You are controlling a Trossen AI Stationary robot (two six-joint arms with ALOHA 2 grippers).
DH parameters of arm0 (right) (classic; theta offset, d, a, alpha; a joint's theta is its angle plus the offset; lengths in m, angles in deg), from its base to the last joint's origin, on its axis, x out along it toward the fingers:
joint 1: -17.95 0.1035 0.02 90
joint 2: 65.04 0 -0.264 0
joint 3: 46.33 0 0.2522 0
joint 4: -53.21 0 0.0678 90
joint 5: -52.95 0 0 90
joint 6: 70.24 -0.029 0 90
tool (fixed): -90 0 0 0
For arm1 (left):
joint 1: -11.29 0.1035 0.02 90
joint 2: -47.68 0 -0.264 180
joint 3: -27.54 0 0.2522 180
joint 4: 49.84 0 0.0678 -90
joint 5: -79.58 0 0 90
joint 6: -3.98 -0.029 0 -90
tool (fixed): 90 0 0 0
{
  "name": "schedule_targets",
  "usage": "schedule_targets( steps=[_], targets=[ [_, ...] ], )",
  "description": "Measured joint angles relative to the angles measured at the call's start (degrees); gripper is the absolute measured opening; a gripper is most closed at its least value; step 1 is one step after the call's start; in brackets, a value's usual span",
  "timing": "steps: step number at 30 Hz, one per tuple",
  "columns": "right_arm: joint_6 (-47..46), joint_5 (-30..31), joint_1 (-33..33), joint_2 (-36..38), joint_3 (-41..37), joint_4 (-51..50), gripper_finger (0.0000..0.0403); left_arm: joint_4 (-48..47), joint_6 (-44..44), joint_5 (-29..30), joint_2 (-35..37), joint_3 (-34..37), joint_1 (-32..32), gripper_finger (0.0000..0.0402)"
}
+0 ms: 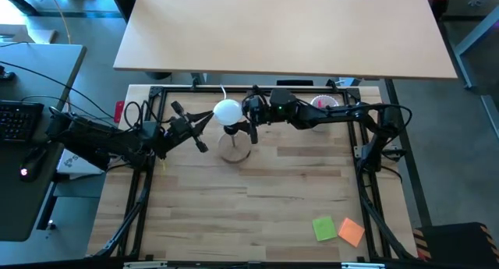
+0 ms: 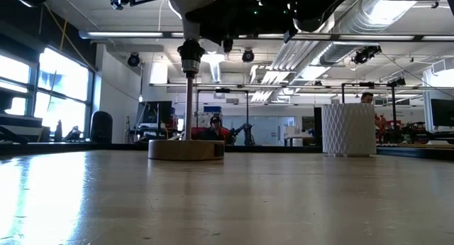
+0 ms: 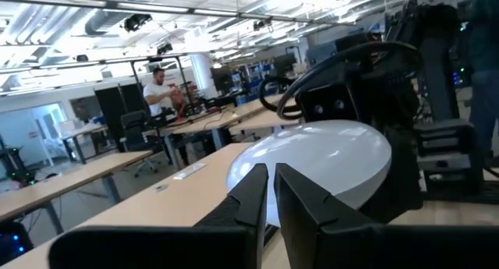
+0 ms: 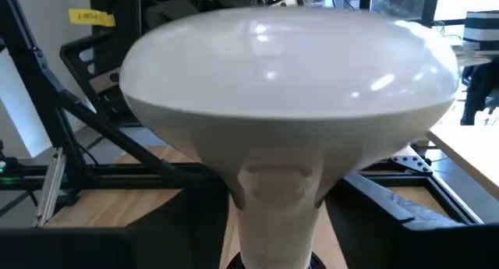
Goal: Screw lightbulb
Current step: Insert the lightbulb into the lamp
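Nearest the front edge of the wooden table (image 1: 257, 199), a green sticky note (image 1: 324, 228) and an orange sticky note (image 1: 352, 231) lie just beside each other toward the right corner, well apart from everything else.

Farther back, near the middle of the table's rear half, the round wooden lamp base (image 1: 234, 148) stands with its thin stem upright. The lightbulb (image 1: 227, 111) sits on top of the stem, screw end down in the black socket (image 2: 190, 58), globe head up.

The left end effector (image 1: 201, 131) is just to the left of the bulb, its fingers (image 3: 257, 192) pressed almost together and holding nothing; the bulb's white dome fills the left wrist view just past the tips.

The right end effector (image 1: 248, 122) reaches in from the right and is at the bulb's neck, fingers on either side of it; whether they grip the neck or stand slightly clear cannot be told.

Beyond it, by the rear right rail, stands a white cup (image 1: 323, 105) with pink items inside.
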Motion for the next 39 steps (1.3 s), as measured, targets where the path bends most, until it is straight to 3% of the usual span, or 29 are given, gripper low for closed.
schedule_targets(
  steps=[16, 25, 30, 39],
  targets=[
    [0.29, 0.45, 0.53, -0.04, -0.02, 2.85, 0.0166, 3.18, -1.61, -0.57, 0.0, -0.02, -0.02, 0.0026],
    [2.88, 1.46, 1.89, 0.13, 0.09, -1.39, 0.0167, -1.49, 1.54, -1.35, 0.07, -0.08, -0.67, 0.0026],
    [3.81, 1.34, 1.86, 0.13, 0.09, -1.11, 0.0189, -1.18, 0.07, -0.06, 0.0, -0.11, -1.65, 0.0026],
    [5.47, 0.94, 1.49, 2.14, 0.09, -3.35, 0.0266, -1.81, -2.05, 8.37, 0.13, 0.13, -1.77, 0.0026]
  ],
)
